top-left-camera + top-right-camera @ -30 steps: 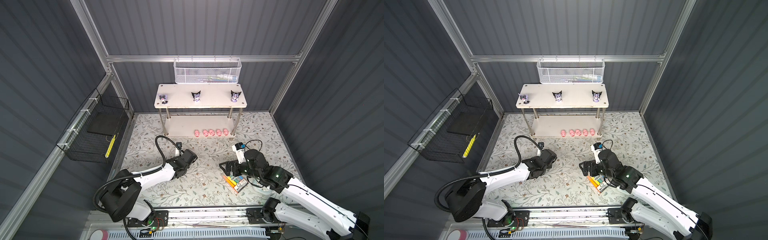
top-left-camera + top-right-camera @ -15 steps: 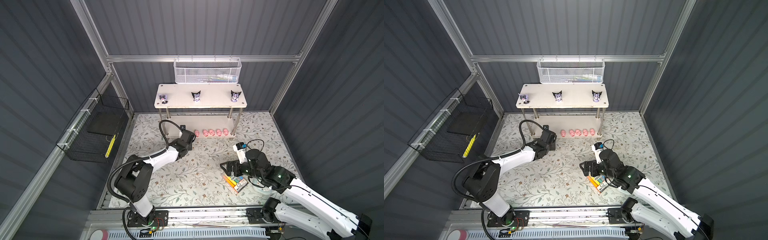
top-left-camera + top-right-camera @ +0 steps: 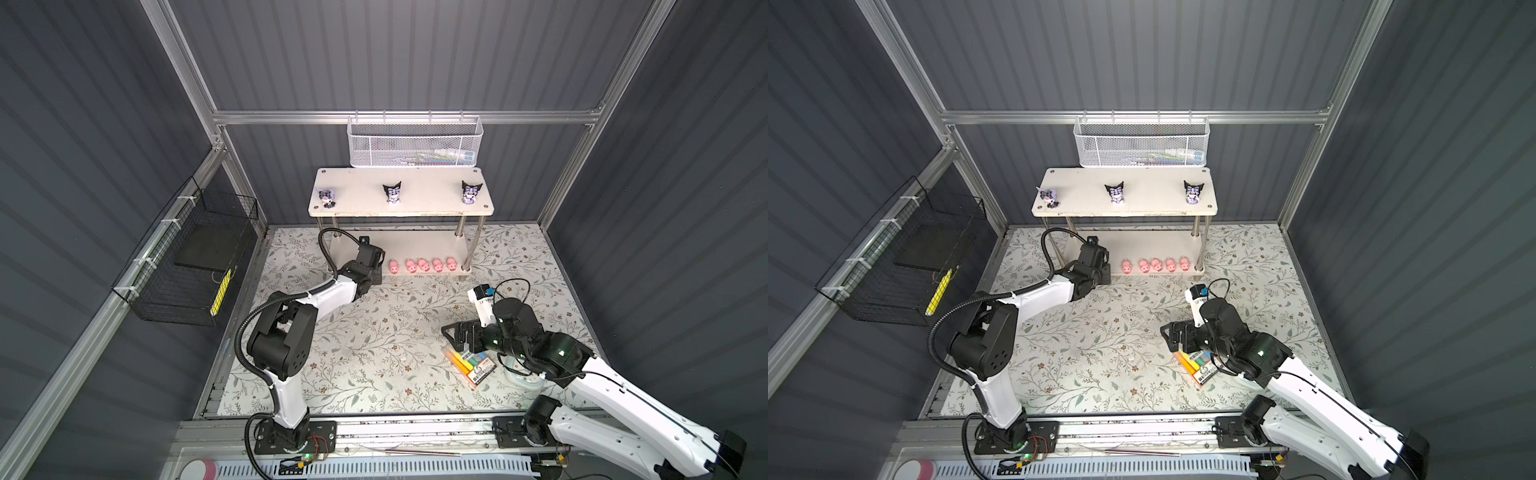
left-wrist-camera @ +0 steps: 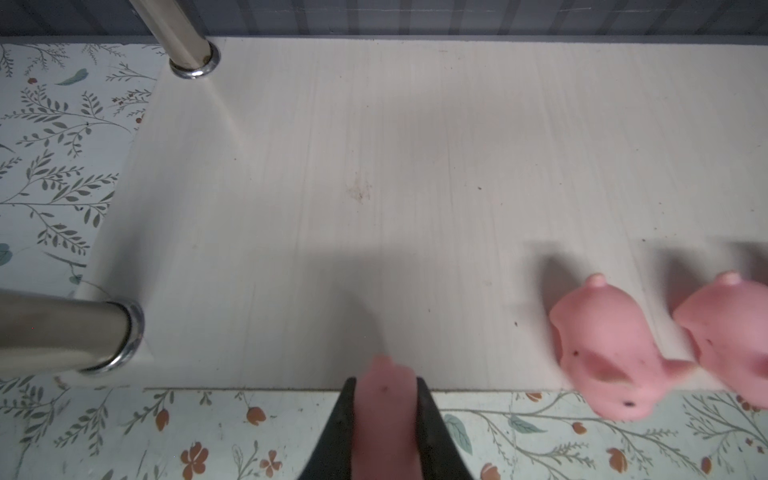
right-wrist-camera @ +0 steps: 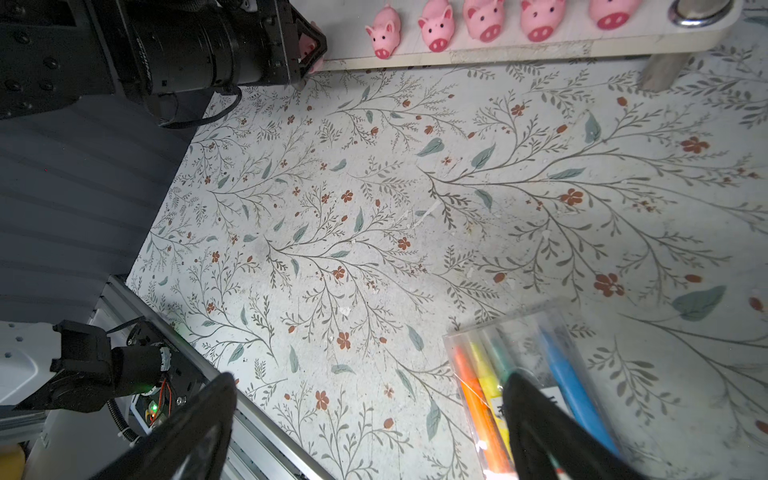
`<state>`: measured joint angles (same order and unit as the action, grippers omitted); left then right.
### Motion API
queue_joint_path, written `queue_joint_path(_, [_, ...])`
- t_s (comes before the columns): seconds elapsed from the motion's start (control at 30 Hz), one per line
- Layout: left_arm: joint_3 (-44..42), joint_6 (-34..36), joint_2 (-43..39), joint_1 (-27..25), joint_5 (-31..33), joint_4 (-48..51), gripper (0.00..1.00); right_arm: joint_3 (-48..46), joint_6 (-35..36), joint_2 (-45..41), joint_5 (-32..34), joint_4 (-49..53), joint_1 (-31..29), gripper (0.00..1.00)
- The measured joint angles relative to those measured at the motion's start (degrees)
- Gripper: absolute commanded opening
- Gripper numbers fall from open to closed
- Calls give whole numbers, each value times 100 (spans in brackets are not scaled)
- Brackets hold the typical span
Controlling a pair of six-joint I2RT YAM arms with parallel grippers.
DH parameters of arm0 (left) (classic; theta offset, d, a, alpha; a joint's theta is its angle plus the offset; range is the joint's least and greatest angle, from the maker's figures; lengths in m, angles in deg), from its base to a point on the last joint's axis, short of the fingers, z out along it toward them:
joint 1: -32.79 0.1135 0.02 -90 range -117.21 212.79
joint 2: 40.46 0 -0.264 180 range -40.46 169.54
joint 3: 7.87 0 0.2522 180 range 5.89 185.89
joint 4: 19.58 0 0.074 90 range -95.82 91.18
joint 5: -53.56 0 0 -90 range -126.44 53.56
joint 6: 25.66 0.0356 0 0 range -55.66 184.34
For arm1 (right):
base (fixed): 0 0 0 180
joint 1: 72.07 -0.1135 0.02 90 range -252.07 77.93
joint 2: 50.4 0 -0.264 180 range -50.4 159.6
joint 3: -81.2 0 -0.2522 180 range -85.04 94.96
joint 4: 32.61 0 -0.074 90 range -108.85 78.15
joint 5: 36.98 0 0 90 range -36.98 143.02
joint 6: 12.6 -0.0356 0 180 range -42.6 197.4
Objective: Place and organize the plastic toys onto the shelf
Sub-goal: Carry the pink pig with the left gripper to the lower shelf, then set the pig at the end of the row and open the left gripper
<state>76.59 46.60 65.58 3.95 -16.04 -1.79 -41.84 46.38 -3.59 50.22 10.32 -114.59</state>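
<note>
The white two-tier shelf [image 3: 357, 208] stands at the back of the floral mat. Three black-eared figurines [image 3: 392, 193] stand apart on its upper board. Several pink pigs [image 3: 423, 265] line the front right of its lower board [image 4: 374, 166]. My left gripper [image 4: 385, 384] is shut on another pink pig [image 4: 386, 415], right at the lower board's front edge and left of the row [image 4: 606, 349]. In both top views it sits there low [image 3: 376, 270] [image 3: 1105, 270]. My right gripper [image 5: 370, 380] hangs open over the mat, one finger above the marker pack [image 5: 540, 353].
A white mesh basket [image 3: 415, 143] hangs on the back wall above the shelf. A black wire basket [image 3: 187, 266] hangs on the left wall. The shelf's metal posts [image 4: 62, 332] flank the lower board's left end. The marker pack [image 3: 471, 365] lies at the right front.
My left arm has swung from the middle of the mat out to the lower board's front edge, carrying the pig. The right arm has hardly moved.
</note>
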Motion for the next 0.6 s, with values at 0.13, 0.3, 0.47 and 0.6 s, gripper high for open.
queue_joint_path(0.13, [105,44,52,61,-81,-57,23,2,-7,-81,42,92,0,99])
queue_joint_path(0.3, [229,63,155,120,-190,-153,24,2,-24,-146,72,166,0,99])
queue_joint_path(0.47, [240,68,267,157,-275,-195,26,2,-48,-170,107,223,0,99])
queue_joint_path(0.6, [319,70,365,173,-328,-197,26,2,-57,-195,131,221,0,99])
